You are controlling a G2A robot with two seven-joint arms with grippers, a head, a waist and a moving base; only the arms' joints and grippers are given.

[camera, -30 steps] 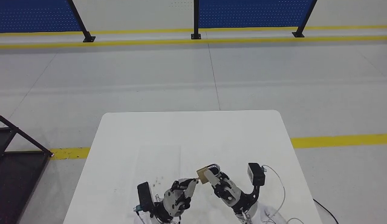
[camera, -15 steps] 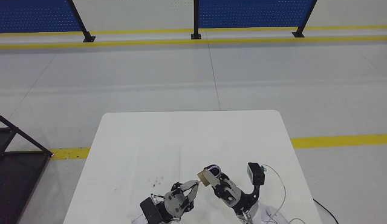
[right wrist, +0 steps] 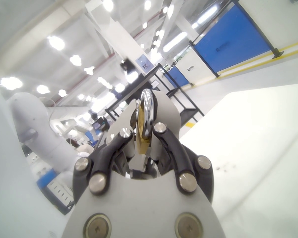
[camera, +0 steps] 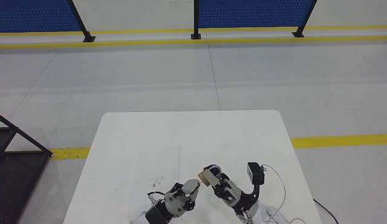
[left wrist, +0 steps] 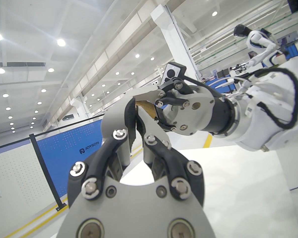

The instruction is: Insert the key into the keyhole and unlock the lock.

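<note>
The left arm point(camera: 171, 202) and the right arm point(camera: 231, 194) lean in toward each other, wrists tilted upward. The left jaws are pressed together, their tips just beside the right jaws' tips. The right jaws are clamped on the lock point(right wrist: 142, 137).

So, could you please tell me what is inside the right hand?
The right hand clamps a brass padlock, seen edge-on, its chrome shackle facing the wrist camera. Its fingers cover the lock's flat sides, and the keyhole cannot be made out.
</note>
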